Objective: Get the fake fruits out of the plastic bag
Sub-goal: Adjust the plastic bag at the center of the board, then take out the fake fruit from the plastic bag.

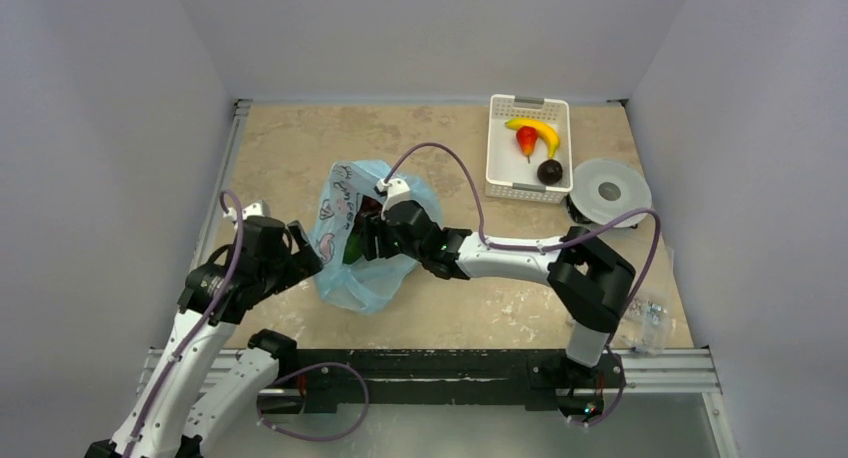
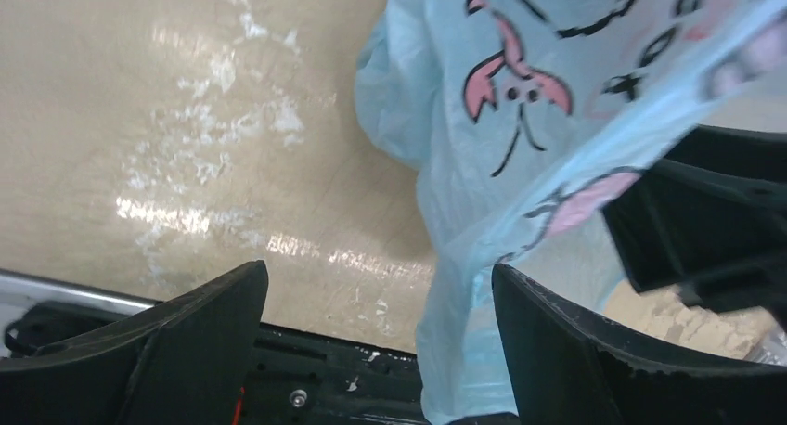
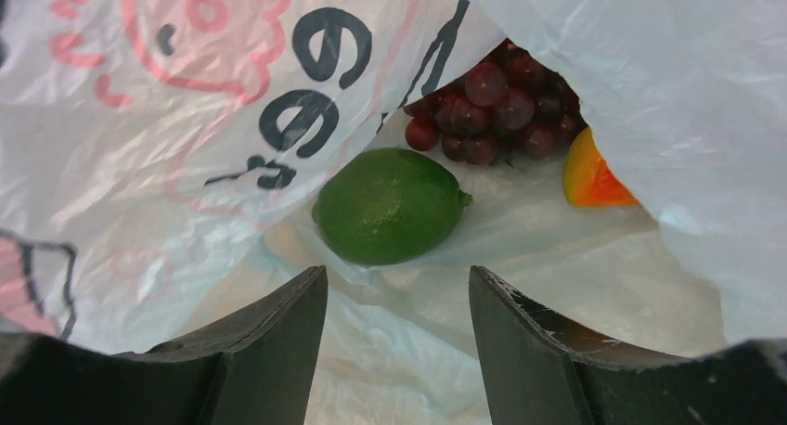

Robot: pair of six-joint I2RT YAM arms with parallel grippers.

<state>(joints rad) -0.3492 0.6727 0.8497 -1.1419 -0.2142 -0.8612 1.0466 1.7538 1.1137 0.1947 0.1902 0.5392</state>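
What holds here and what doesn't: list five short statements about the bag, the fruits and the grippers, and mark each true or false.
1. The green fruit lies inside the bag. True.
2. The grapes sit in the basket. False: they are in the bag, beyond the green fruit.
3. The right gripper is shut on the green fruit. False: it is open, with its fingers just short of the fruit.
4. A banana lies in the basket. True.
5. The left gripper is open at the bag's side. True.
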